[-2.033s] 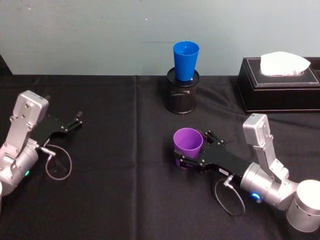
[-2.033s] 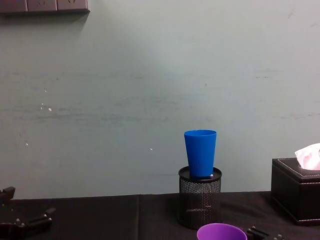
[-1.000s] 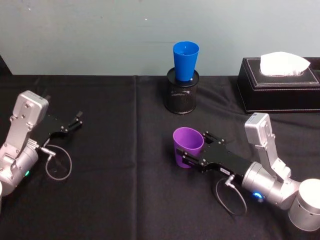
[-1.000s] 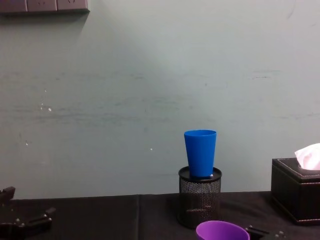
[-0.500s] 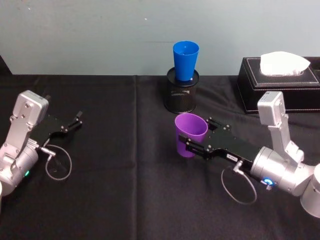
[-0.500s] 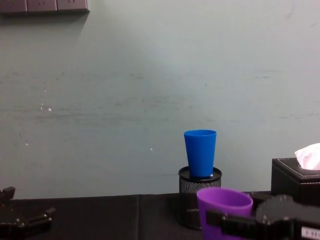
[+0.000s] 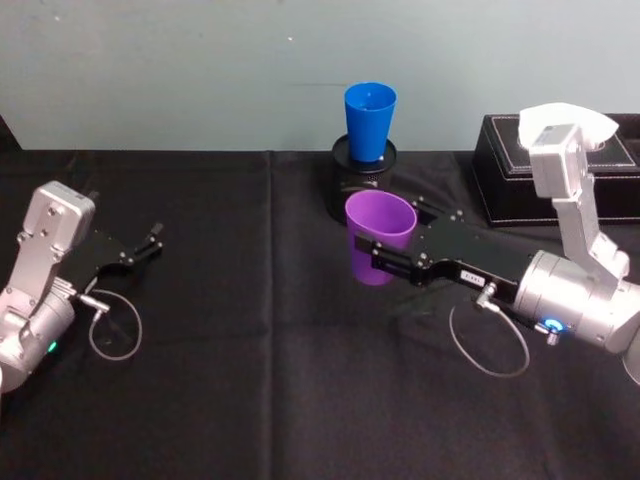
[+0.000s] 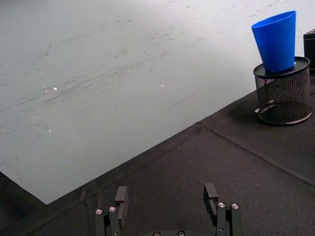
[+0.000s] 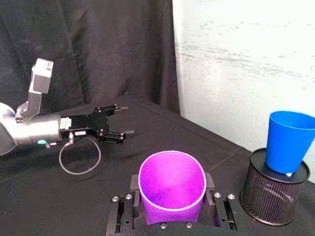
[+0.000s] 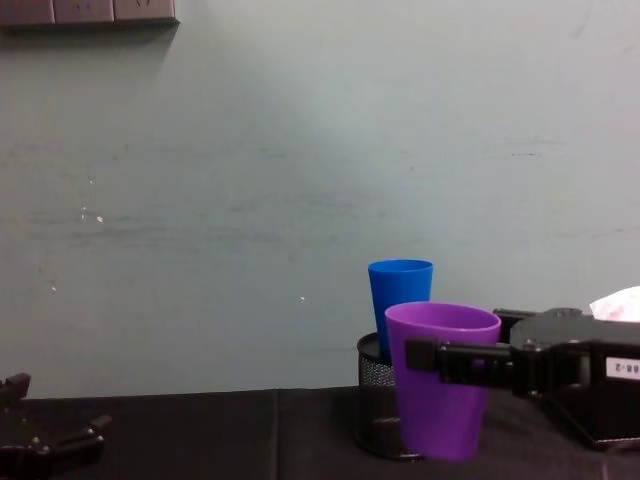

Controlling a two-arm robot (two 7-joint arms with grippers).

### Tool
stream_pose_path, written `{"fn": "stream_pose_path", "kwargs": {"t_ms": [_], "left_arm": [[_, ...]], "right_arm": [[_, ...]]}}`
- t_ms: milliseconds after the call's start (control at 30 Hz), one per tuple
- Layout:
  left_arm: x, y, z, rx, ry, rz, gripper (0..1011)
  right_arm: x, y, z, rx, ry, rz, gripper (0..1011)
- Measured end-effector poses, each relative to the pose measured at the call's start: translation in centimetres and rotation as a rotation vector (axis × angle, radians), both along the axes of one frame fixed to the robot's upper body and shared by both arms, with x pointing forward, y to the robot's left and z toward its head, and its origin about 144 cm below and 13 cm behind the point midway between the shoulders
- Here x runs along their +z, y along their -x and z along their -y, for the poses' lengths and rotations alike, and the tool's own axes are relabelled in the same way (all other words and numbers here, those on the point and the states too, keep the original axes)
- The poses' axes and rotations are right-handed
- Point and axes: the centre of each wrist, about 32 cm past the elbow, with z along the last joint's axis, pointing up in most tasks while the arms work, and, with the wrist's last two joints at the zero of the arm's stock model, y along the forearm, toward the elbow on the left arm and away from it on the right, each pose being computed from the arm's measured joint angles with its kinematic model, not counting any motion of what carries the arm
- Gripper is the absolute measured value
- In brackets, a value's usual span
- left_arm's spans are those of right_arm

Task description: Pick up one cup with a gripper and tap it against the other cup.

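Our R gripper [image 7: 377, 263], arm stretched level from the right, is clamped on the purple tumbler [image 7: 380, 232], upright, just in front of the mesh pen pot [image 7: 340, 190]. Blue tumbler [image 7: 369, 120] stands atop the pot. L gripper [image 7: 150, 243] parked well left of it, fingers apart.

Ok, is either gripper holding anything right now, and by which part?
Right gripper holds the purple cup by its sides, a little below the rim; left gripper is open and empty.

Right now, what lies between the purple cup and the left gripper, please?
Only bare black tablecloth separates the purple cup, held in the right gripper, from the left gripper, as the head view shows.
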Motion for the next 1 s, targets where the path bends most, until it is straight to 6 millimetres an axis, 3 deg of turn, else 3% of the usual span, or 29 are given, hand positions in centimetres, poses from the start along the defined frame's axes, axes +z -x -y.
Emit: {"fn": "stream_pose_path", "kwargs": {"t_ms": [600, 1000], "left_arm": [[0.0, 0.0, 0.0, 0.000, 0.000, 0.000, 1005], [0.0, 0.0, 0.0, 0.000, 0.000, 0.000, 1004]], "right_arm": [[2.8, -0.9, 0.2, -0.006, 0.000, 0.009, 734], [3.1, -0.9, 0.2, -0.011, 0.002, 0.015, 733]]}}
